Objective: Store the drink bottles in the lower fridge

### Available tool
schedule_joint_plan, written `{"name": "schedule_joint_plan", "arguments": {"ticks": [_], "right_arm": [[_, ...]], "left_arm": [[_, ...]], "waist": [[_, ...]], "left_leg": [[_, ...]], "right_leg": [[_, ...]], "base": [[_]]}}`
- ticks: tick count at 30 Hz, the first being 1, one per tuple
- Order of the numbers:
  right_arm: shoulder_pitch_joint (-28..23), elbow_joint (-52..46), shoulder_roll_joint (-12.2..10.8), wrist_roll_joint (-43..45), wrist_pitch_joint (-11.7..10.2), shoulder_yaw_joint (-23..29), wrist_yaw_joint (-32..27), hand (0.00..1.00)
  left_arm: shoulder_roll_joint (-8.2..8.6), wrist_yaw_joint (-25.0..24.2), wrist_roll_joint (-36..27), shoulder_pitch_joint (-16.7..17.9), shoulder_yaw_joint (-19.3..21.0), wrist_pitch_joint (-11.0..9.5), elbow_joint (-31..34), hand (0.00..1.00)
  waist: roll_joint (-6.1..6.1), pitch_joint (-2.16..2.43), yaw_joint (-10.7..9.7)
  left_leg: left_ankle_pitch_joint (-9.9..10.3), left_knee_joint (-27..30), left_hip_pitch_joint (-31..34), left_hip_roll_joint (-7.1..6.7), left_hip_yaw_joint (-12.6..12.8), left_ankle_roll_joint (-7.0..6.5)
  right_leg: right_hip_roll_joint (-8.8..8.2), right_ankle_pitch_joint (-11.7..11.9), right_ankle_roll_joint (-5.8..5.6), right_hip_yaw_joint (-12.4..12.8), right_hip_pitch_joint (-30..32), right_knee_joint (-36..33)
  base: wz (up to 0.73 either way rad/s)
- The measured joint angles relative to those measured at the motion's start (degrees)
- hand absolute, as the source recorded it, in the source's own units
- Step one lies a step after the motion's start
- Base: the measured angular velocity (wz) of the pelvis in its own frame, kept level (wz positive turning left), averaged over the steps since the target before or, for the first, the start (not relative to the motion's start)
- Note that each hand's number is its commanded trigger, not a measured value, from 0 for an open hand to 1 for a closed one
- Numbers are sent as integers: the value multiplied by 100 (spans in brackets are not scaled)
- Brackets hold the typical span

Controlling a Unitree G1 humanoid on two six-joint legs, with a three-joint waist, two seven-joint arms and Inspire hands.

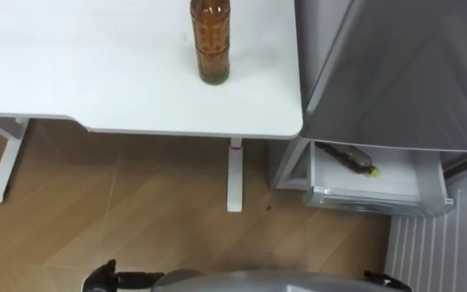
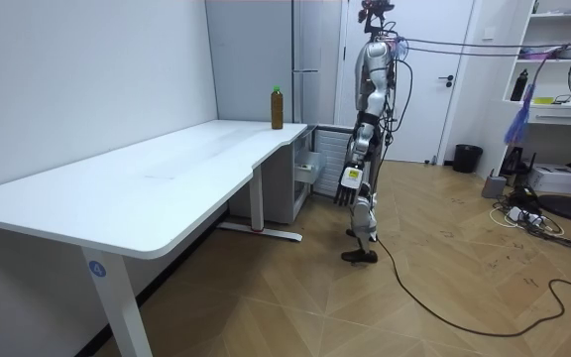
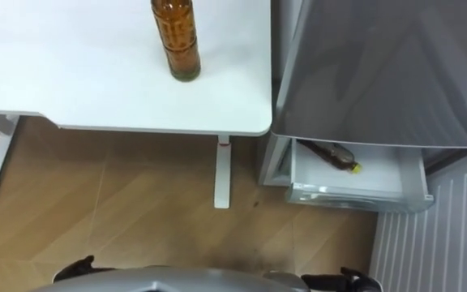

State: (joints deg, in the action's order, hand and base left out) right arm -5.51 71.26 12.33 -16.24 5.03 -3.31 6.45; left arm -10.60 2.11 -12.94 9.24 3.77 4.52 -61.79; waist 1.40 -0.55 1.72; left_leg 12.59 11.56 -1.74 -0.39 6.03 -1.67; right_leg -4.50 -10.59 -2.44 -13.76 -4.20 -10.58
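1. One drink is already stowed. A brown plastic bottle with a yellow cap (image 1: 345,156) lies on its side in the open white drawer (image 1: 379,185) at the foot of the tall grey fridge (image 1: 404,73), toward the drawer's back left corner.
2. The other drink, a brown bottle with a green cap (image 1: 210,45), stands upright on the white table (image 1: 96,73). It is near the table's right edge, well back from the near edge.
3. The left hand (image 2: 350,183) hangs beside the thigh with its fingers straight and empty, well apart from both bottles.
4. The standing bottle is tall and narrow, so a glancing touch could tip it. Being round, it might then roll off the right edge into the gap beside the fridge.
5. The fridge wall stands just beside that edge, so an arm swinging across could clip it.
6. The drawer sits low. Releasing from too high could strike the lying bottle or the drawer's rim, so the front of the drawer looks like the safer spot.
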Motion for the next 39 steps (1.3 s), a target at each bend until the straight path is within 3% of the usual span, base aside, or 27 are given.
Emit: {"name": "schedule_joint_plan", "arguments": {"ticks": [2, 6, 14, 16, 18, 20, 23, 25, 33, 39], "right_arm": [[25, -1, -29, 126, -12, 4, -7, 0], [29, 3, -41, 398, -10, 5, -10, 0], [-40, -81, -70, 543, -196, -19, -72, 0], [-45, -74, -72, 514, -254, 3, -87, 0], [-70, -74, -81, 511, -305, 6, -89, 0], [-80, -77, -79, 507, -342, 7, -112, 0], [-81, -94, -89, 506, -378, 2, -124, 0], [-63, -87, -89, 496, -376, -1, -112, 0], [-30, -77, -97, 401, -389, -98, -53, 0], [-94, -258, -145, 538, -420, -92, 32, 0]], "left_arm": [[58, 174, 88, 10, 286, -19, 88, 0], [119, 844, 181, 191, 730, 25, 1295, 0], [179, 2142, 1017, 126, 736, -201, 3694, 0], [198, 2420, 1030, 110, 722, -315, 4416, 0], [245, 2590, 1088, 116, 717, -338, 5136, 0], [258, 2783, 1297, 52, 711, -547, 5596, 0], [309, 2879, 1608, 27, 703, -543, 5991, 0], [307, 2889, 1715, -29, 609, -543, 6440, 0], [303, 2821, 1730, -149, 224, -592, 6505, 0], [303, 2217, 1172, -141, -98, -591, 6465, 0]], "waist": [[7, 2, 46], [17, 2, 167], [-16, 40, 152], [-18, 75, 150], [-23, 74, 156], [-39, 76, 158], [-80, 54, 152], [-37, 73, 129], [-16, 46, -11], [58, 36, -54]], "left_leg": [[0, 17, -1, 5, 11, 0], [-5, 14, -83, 10, 13, 5], [-6, 6, -86, 3, -57, 9], [-10, 20, -93, -2, -58, 9], [-10, 20, -108, -2, -61, 10], [-10, 12, -166, -4, -58, 10], [-7, -9, -175, 0, -63, 11], [-7, -13, -84, -4, -109, 11], [-8, -27, -88, -20, -163, 12], [-10, -23, -93, -19, -149, 12]], "right_leg": [[6, 0, 0, 5, 1, -1], [22, 3, 5, 42, -50, 8], [30, 6, 8, 20, -161, 63], [30, 8, 6, 32, -169, 84], [33, 8, 6, 44, -171, 102], [33, 8, 6, 70, -200, 109], [40, 8, 6, 81, -169, 111], [44, 9, 7, 74, -130, 108], [48, 10, 7, 91, -183, 185], [47, 11, 5, 99, -175, 195]], "base": [[-2], [0], [3], [0], [0], [-4], [-4], [6], [4], [0]]}}
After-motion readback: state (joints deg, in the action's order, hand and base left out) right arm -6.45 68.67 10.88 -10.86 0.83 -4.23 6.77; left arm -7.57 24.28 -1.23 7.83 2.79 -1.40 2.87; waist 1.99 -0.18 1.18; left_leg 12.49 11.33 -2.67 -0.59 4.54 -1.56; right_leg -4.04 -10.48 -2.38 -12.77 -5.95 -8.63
